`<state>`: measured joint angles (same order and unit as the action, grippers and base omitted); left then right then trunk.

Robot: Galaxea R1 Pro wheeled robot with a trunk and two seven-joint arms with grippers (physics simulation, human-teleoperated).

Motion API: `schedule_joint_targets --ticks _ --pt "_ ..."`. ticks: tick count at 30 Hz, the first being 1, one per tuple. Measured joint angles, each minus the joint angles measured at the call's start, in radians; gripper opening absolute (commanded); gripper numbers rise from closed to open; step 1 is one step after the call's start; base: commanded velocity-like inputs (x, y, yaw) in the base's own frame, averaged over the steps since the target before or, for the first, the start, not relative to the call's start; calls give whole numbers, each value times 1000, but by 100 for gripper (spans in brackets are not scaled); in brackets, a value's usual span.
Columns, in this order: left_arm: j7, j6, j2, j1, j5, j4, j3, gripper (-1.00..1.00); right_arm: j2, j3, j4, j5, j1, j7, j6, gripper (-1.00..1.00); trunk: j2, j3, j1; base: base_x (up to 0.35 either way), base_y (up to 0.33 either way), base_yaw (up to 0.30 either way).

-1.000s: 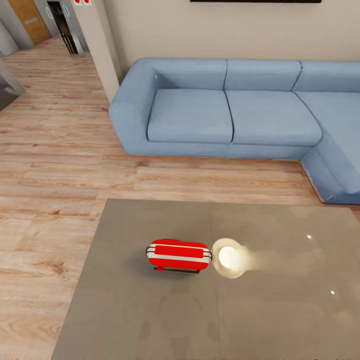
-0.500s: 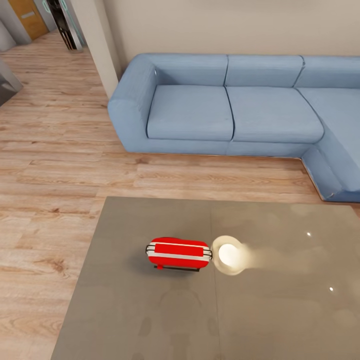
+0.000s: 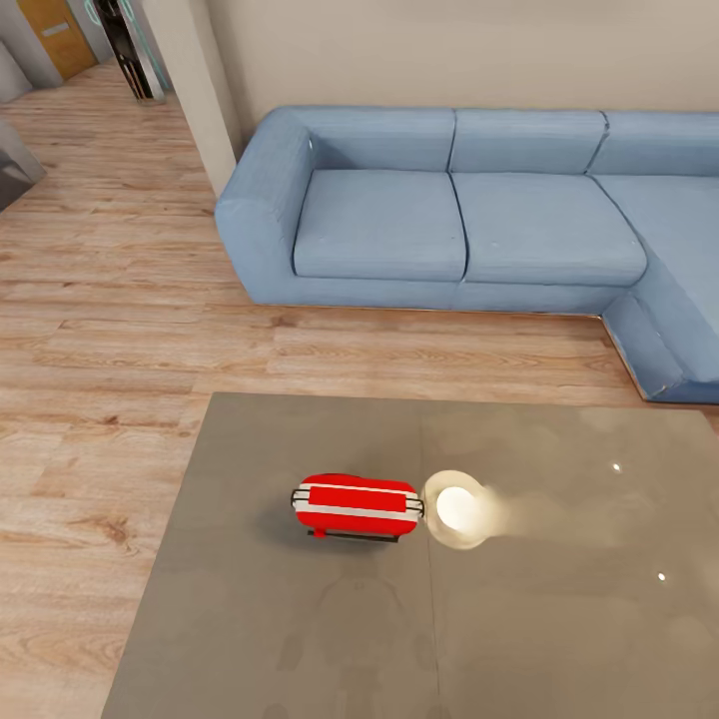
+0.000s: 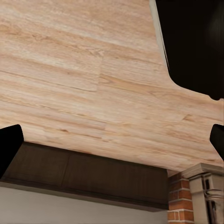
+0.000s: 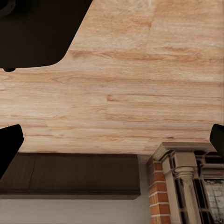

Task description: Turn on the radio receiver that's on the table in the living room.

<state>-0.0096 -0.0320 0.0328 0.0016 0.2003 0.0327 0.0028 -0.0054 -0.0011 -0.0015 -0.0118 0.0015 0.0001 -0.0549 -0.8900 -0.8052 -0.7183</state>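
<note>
Both claws look spread, dark fingertips [image 4: 9, 147] [image 5: 9, 144] parted at each wrist view's edges, gripping nothing, over wood floor. The red radio receiver [image 3: 357, 506] sits near the middle of the grey worktop [image 3: 250, 619], a bright glare [image 3: 459, 511] just beside it. We judge a clumsy reach could shove the radio sideways or tip it.

Radio [image 3: 357, 506]: small red rounded box, white band, thin metal handle; upright, left of centre on bench. Bench [image 3: 250, 619]: low, wide, glossy grey-taupe top, on light wood floor.
</note>
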Motion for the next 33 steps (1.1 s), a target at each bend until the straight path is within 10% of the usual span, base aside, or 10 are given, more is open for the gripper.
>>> schedule_joint_targets --ticks 16,29,33 --pt "-15 5 24 0 -3 53 -5 100 -9 -1 -77 -2 1 12 12 100 0 0 0 0 0 0" --pt "-85 535 37 -1 -5 1126 -5 100 -22 -4 -1109 -2 -28 18 604 100 0 0 0 0 0 0" --pt "-182 569 56 -2 -6 1311 -4 100 -21 -1 -1211 1 -91 19 644 100 0 0 0 0 0 0"
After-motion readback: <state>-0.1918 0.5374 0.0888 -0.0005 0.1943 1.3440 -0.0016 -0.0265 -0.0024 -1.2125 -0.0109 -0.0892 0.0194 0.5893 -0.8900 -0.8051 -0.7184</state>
